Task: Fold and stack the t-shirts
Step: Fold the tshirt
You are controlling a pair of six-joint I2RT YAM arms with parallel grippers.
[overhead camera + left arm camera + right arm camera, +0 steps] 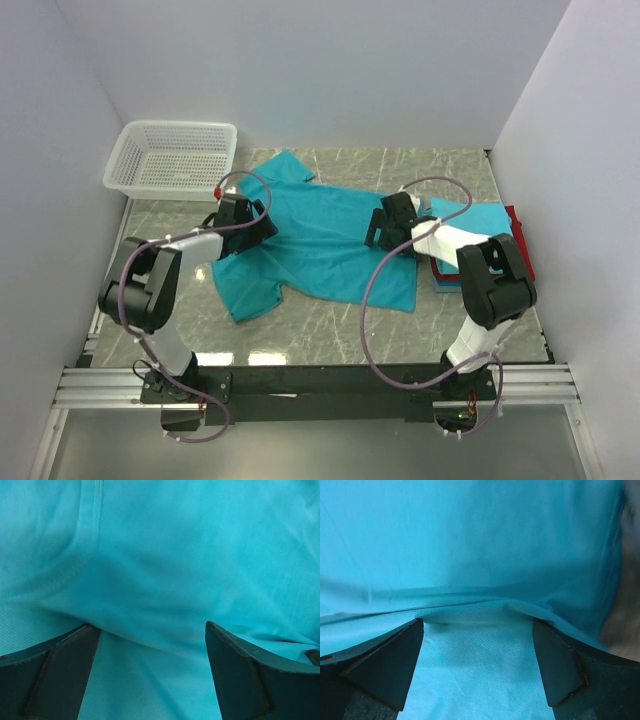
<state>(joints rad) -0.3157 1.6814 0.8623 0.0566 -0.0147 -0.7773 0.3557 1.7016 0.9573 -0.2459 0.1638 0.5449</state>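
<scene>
White walls were seen on three sides of a grey marbled worktop [330, 320] in the top view. A white mesh basket [175, 158] was set in the far left corner. A teal t-shirt [320, 245] was spread flat across the middle, with one sleeve towards the basket and one towards the near edge. The left gripper [262, 225] was lowered onto the shirt's left side and the right gripper [380, 232] onto its right side. At the right edge a stack of folded shirts [518, 238] was laid, partly hidden by the right arm, with light blue, red and dark blue layers shown.

From the left wrist, the jaws were seen well apart, with a raised fold of the teal cloth between them, not clamped.

From the right wrist, the jaws were likewise seen apart. A raised edge of the shirt and its mesh-textured inner side were shown between them.
</scene>
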